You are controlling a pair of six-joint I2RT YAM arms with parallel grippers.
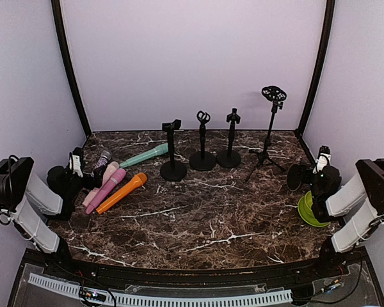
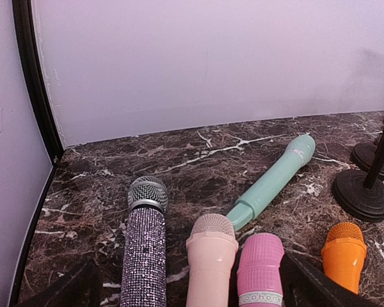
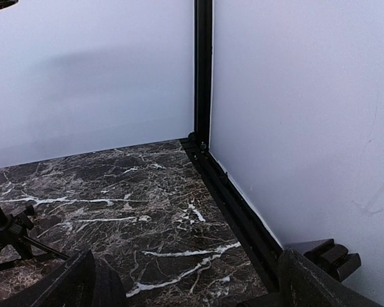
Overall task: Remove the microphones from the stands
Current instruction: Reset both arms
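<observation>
Microphones, count 5, all lying flat on the marble table (image 1: pixel 205 217) at far left:
- glitter microphone (image 2: pixel 144 246)
- pale pink microphone (image 2: pixel 209 262)
- magenta microphone (image 2: pixel 260 272)
- orange microphone (image 2: pixel 343 252)
- green microphone (image 2: pixel 273 180), set behind the other four and angled toward the stands

Stands, count 5, four upright in a row at the back: three round-base stands (image 1: pixel 173 150) (image 1: pixel 203 144) (image 1: pixel 230 141) and one tripod stand (image 1: pixel 269 131); one more round-base stand lies on its side by the right claw.

Left claw (image 1: pixel 77 165): spread wide, just short of the four near microphone heads.

Right claw (image 1: pixel 313 169): spread wide at far right, beside a green round thing (image 1: pixel 307 214).

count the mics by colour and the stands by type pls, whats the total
glitter microphone: 1
pale pink microphone: 1
magenta microphone: 1
orange microphone: 1
teal microphone: 1
round-base stands: 4
tripod stand: 1
total: 10
</observation>
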